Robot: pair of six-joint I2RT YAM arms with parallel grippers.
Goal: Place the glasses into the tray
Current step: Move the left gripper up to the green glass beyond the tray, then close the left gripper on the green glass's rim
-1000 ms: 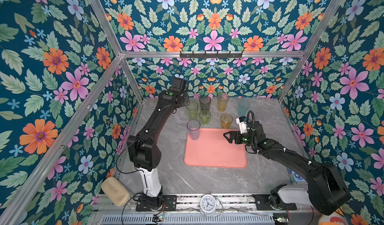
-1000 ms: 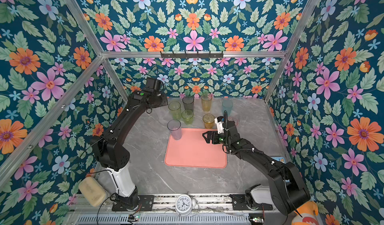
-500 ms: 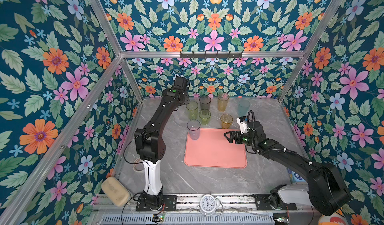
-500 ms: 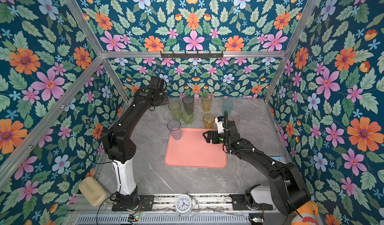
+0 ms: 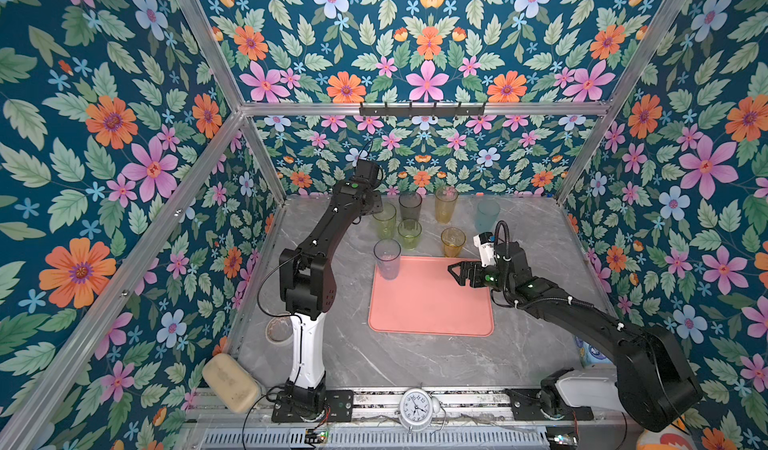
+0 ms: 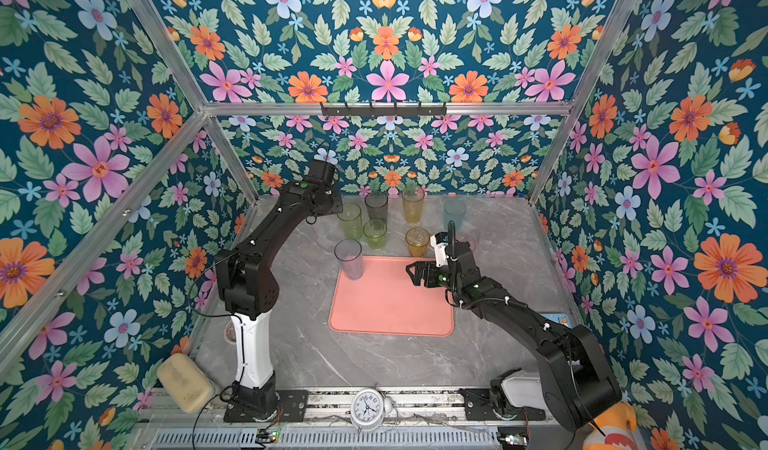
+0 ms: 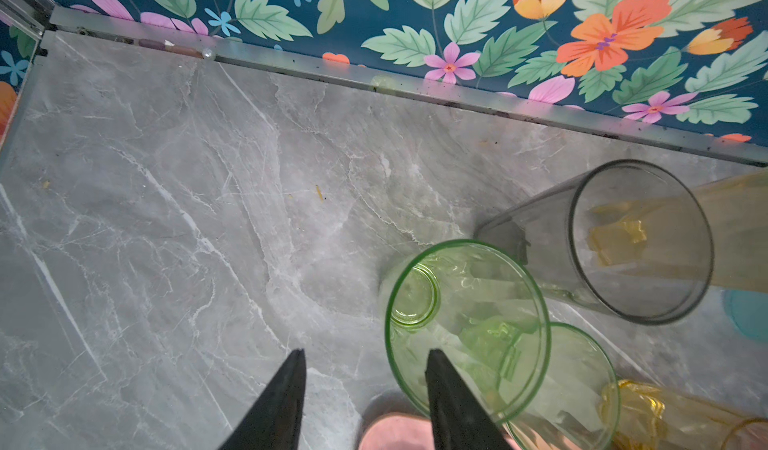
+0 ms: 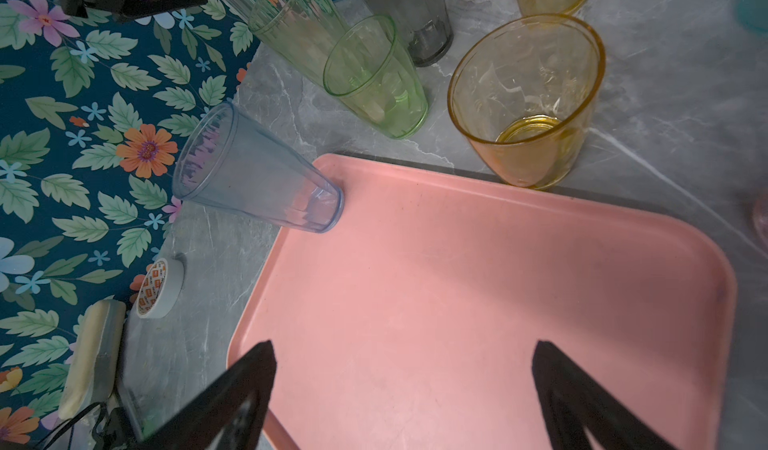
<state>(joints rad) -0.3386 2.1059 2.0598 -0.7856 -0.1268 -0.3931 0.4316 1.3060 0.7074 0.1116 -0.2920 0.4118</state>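
- My left gripper [image 7: 365, 356] is out at the far left of the bench [image 7: 166, 219], pointing down, jaws partway apart. Nothing sits between them but grey stone.
- The tall green glass [image 7: 465, 327] stands upright just beside it, on the side of the cluster. One finger [image 7: 453, 406] overlaps its rim in the wrist view. I cannot tell whether it touches the rim or hangs above it.
- Here's what the next move turns on: the glass's long axis is vertical, mouth up, and it lies off to one side of my jaws, not between them. I judge a short sideways shift is needed before closing.
- It's crowded in there! The short green glass [image 7: 582, 377] is right beside the tall one and the smoky grey glass [image 7: 640, 240] is close behind. A careless sweep could knock a neighbour over.
- My right gripper [image 8: 403, 346] is spread wide and empty, hovering over the far right part of the tray [image 8: 457, 281].
- One glass is home: the pale blue glass [image 8: 257, 169] stands upright on the tray's far left corner. The rest of the salmon-pink surface is bare.
- The short amber glass [image 8: 523, 102] sits just beyond the tray's far edge, nearest my right gripper. The green pair belongs to the left arm, which is far closer.
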